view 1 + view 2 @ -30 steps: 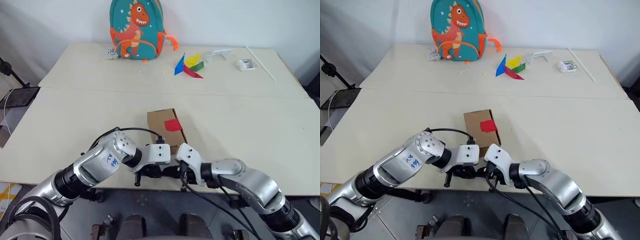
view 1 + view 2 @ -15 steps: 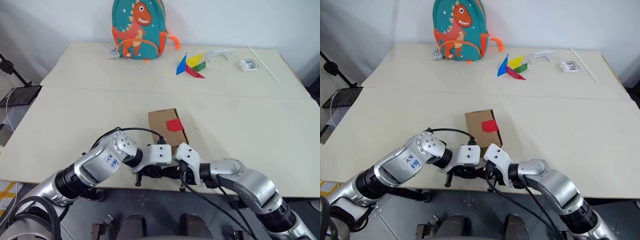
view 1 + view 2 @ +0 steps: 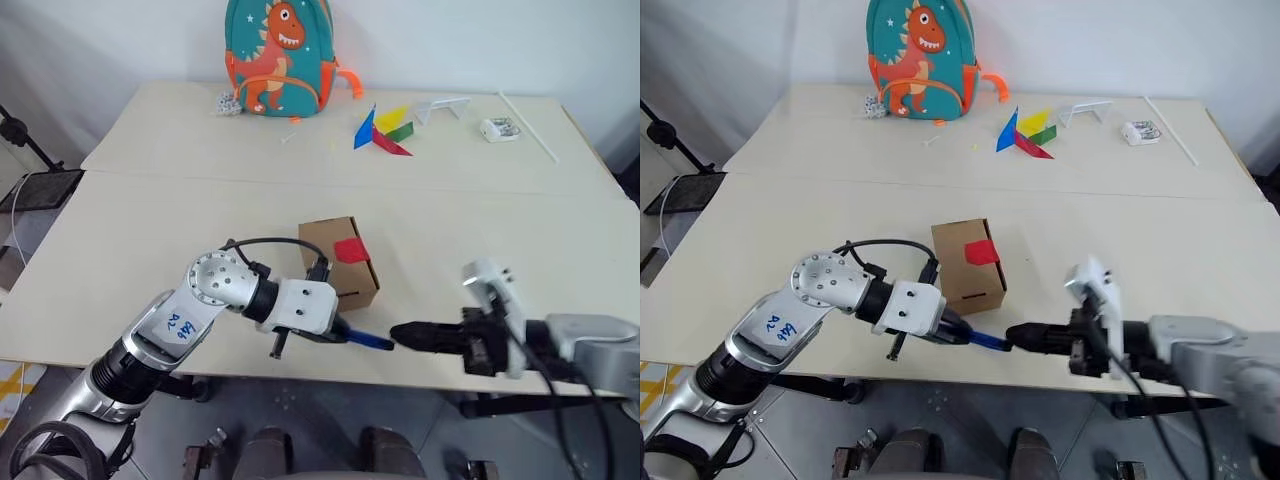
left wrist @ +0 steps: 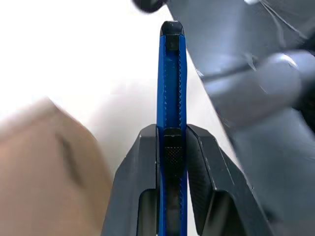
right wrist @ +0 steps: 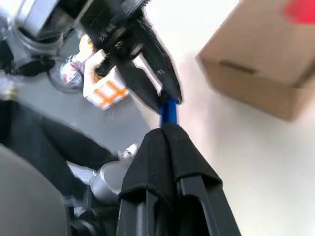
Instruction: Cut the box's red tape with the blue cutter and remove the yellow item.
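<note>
The box, a small brown carton, stands closed on the near table with the red tape on its top edge. My left gripper is just in front of the box, at the table's front edge. It is shut on the blue cutter, which points right. My right gripper reaches in from the right with its fingers pressed together. Its tips are just short of the free end of the blue cutter. The yellow item is out of view.
A dinosaur backpack stands at the back of the far table. Coloured paper triangles, a small white object and a thin white stick lie to its right. The table's front edge runs just beneath both grippers.
Both grippers have risen from the table top. The right one has drawn away to the right and rolled. The left one has turned, so the cutter now points right.
</note>
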You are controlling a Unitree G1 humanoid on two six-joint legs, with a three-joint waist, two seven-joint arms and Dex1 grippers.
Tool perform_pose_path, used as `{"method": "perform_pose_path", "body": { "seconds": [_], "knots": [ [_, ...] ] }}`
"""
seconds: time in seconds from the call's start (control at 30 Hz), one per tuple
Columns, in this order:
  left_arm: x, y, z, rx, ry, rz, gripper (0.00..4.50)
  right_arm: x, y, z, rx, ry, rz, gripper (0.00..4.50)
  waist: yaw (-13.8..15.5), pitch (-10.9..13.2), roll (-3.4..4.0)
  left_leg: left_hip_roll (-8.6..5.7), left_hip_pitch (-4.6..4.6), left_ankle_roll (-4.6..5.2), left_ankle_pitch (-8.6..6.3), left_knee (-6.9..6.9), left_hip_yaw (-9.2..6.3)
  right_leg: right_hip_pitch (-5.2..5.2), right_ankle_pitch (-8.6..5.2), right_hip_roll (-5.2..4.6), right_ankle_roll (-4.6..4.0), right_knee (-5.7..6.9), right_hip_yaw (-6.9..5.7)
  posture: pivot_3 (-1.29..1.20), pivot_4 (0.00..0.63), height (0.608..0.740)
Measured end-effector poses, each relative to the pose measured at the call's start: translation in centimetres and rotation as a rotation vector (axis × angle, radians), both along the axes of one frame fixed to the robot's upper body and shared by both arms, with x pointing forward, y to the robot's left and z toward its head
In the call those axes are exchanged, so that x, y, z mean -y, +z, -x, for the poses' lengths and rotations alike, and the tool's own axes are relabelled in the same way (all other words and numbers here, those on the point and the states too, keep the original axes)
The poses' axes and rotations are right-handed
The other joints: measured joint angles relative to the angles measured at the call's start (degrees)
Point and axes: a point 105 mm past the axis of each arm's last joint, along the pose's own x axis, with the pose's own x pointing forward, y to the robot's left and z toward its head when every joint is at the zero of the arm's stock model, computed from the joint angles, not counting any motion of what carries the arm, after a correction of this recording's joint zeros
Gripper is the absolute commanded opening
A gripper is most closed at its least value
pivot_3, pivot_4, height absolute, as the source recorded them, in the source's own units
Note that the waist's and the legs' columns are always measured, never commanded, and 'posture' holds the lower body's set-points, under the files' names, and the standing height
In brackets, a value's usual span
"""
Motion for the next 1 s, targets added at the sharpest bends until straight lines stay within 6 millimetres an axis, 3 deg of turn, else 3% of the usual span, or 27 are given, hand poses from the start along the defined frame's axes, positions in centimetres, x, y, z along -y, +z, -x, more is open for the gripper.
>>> {"method": "perform_pose_path", "body": {
  "seconds": [0.17, 0.37, 0.67, 1.0],
  "knots": [
    [0.5, 0.5, -0.1, 0.076, -0.041, 0.020, 0.43, -0.7, 1.4, -0.4, -0.053, -0.076, -0.042, 2.23, -0.26, 0.02, 0.00, 0.03, 0.00, -0.02, 0.01, -0.02, 0.06, -0.09, 0.00, 0.06, 0.01, 0.03, 0.05, 0.00, 0.150, 0.740],
    [0.5, 0.6, -1.1, 0.137, -0.033, -0.005, 0.43, -1.5, 1.3, -1.1, -0.066, -0.088, -0.048, 4.38, 0.15, 0.03, -0.01, 0.01, -0.10, 0.00, 0.00, 0.00, 0.05, -0.08, 0.04, 0.05, 0.07, -0.10, 0.06, 0.00, 0.150, 0.740],
    [1.3, 0.9, -1.6, 0.151, -0.031, 0.009, 0.43, -2.9, -0.9, -1.5, -0.152, -0.099, -0.025, 4.48, 0.00, 0.04, -0.02, 0.02, -0.16, 0.00, 0.00, 0.00, 0.05, -0.12, 0.04, 0.05, 0.07, -0.16, 0.02, 0.00, 0.150, 0.740],
    [1.2, 0.9, -1.8, 0.155, -0.021, 0.000, 0.43, -3.5, -1.6, -3.6, -0.199, -0.178, -0.075, 4.48, 0.01, 0.04, -0.02, 0.03, -0.16, 0.00, 0.00, 0.00, 0.05, -0.13, 0.04, 0.05, 0.07, -0.16, 0.02, 0.00, 0.150, 0.740]
  ]
}}
